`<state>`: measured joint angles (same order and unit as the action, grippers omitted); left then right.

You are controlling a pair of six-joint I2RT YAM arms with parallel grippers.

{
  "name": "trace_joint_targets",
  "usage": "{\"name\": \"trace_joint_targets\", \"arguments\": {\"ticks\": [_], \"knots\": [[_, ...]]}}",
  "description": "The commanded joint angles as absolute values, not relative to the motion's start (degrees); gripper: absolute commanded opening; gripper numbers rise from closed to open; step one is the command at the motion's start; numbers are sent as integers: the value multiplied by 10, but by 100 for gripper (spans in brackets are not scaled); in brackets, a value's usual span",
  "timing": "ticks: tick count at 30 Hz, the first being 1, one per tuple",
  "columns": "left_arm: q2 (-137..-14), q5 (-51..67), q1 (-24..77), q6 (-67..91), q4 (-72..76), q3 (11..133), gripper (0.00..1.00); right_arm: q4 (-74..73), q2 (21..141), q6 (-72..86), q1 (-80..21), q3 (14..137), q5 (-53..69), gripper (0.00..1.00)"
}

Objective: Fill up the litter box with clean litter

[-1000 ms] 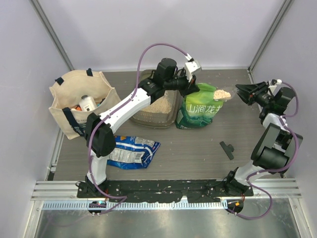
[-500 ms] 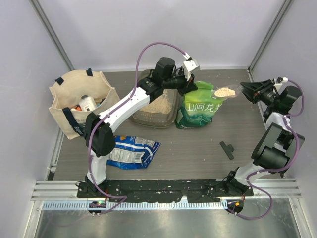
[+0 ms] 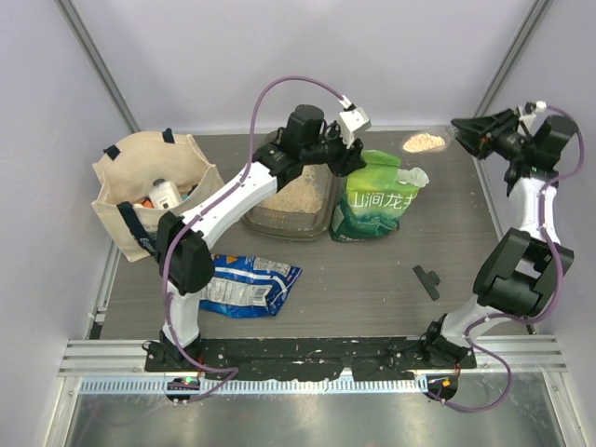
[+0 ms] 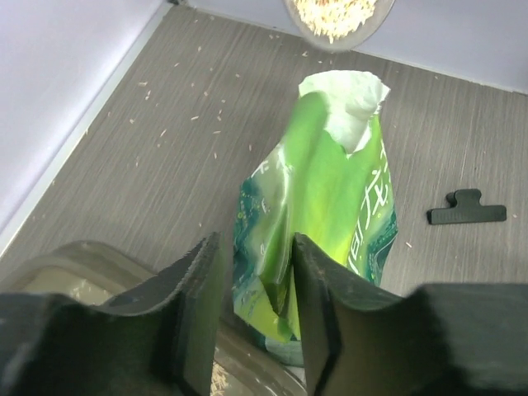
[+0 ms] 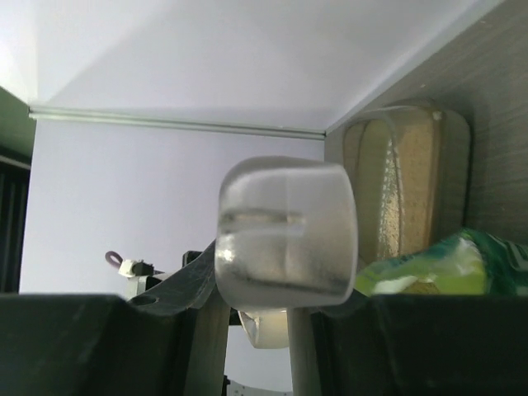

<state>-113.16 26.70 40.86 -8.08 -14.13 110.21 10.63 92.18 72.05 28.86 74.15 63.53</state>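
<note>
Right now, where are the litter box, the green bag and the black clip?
litter box [image 3: 289,229]: top view, on its near rim.
green bag [image 3: 377,203]: top view, on the middle of its printed front.
black clip [image 3: 427,281]: top view, on its middle.

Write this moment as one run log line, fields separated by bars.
left tool open at green bag | right tool shut on scoop loaded with clean litter | litter box partly filled

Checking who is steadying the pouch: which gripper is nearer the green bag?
Left. The left gripper sits at the green bag's upper left edge, jaws apart; the right gripper holds a scoop well off beyond the bag's right side.
</note>
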Motion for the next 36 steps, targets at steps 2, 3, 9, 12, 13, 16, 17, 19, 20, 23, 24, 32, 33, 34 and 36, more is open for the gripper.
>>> {"name": "trace_joint_targets", "arguments": {"ticks": [2,3,9,12,13,16,17,19,20,23,24,32,33,34,36], "knots": [[-1051,229,383,-92,-189,1085,52,-15,978,671,211,902,620,1],[-1039,222,380,-93,-197,1075,53,-23,1003,667,200,939,617,1],[-912,193,349,-105,-236,949,63,-69,1099,633,93,1074,599,1],[-855,173,343,-114,-259,900,67,-83,1158,611,35,1140,587,1],[-845,168,342,-119,-266,891,67,-85,1187,604,21,1155,586,1],[-814,163,339,-126,-275,861,67,-90,1226,573,-35,1202,577,1],[-809,158,339,-127,-274,849,67,-91,1249,563,-44,1219,572,1],[-797,156,338,-126,-272,842,67,-108,1273,514,-62,1237,559,1],[-794,155,338,-122,-268,836,67,-115,1295,491,-65,1246,556,1],[-781,153,337,-120,-258,823,67,-180,1330,414,-69,1320,515,1],[-777,152,336,-120,-254,819,67,-195,1347,397,-69,1337,508,1],[-738,152,333,-116,-239,778,67,-270,1354,284,-87,1392,410,1],[-737,152,332,-115,-236,775,67,-270,1355,280,-89,1394,396,1],[-735,151,332,-114,-235,771,67,-272,1354,273,-89,1397,389,1],[-732,152,331,-113,-229,767,67,-272,1352,258,-90,1399,361,1]]}}
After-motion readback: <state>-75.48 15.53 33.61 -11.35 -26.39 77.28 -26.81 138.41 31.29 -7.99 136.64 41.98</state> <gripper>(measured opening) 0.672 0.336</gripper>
